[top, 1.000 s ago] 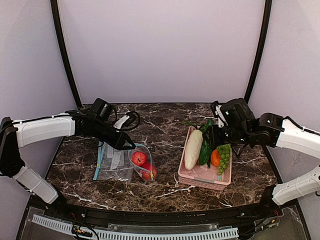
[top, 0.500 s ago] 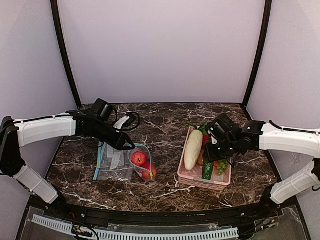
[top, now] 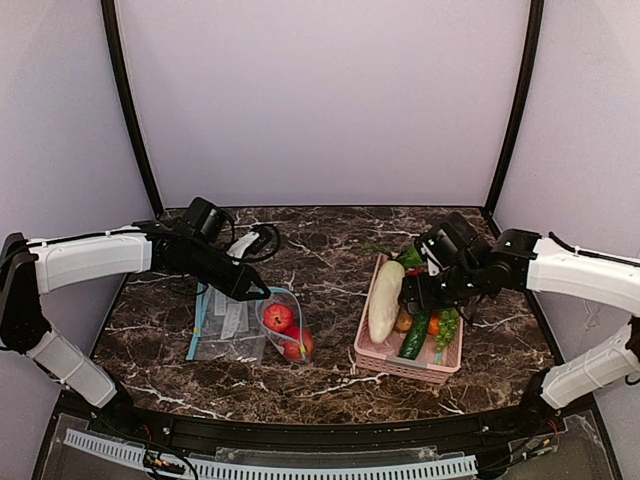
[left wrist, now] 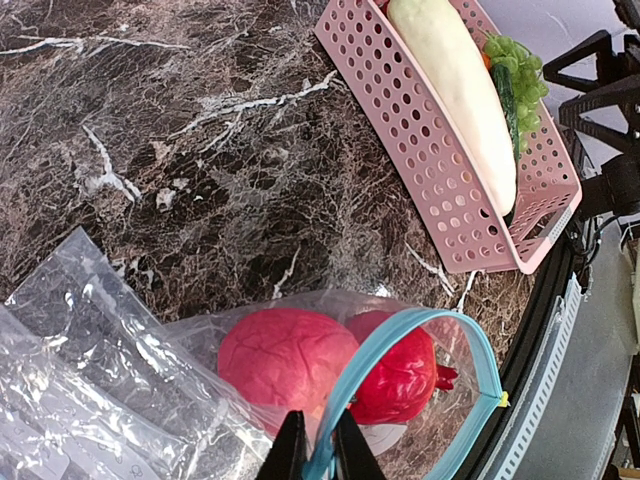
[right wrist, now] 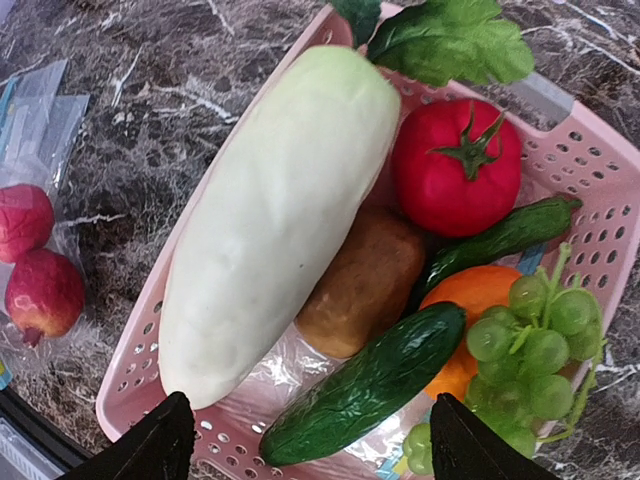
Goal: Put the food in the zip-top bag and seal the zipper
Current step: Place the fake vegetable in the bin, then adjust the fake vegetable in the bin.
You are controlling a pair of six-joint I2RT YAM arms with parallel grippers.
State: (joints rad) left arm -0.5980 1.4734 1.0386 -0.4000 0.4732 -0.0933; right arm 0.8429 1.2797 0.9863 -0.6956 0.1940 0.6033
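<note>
The left claw (left wrist: pixel 320 450) is pinching nearly shut on the zipper (left wrist: pixel 405 335), holding the mouth of the bag (left wrist: pixel 150 320) up in an open loop. That bag is lying at 8 o'clock on the table (left wrist: pixel 200 130), and two fruits (left wrist: pixel 285 358) are sitting inside it, touching each other. More clear bags (left wrist: pixel 50 400) are lying flat beside it, too overlapped to count. The right claw (right wrist: pixel 308 400) is hanging wide open over the basket (right wrist: pixel 590 170) at 4 o'clock, gripping nothing. The cucumber (right wrist: pixel 370 385) is lying right below it at the basket's 6 o'clock. Also in there are one radish (right wrist: pixel 280 220) along 9 o'clock, one tomato (right wrist: pixel 457 165) at 12, one potato (right wrist: pixel 365 280) in the middle, a second, thinner cucumber (right wrist: pixel 505 237), one orange (right wrist: pixel 470 290) and one grape bunch (right wrist: pixel 535 340) at 4 o'clock
</note>
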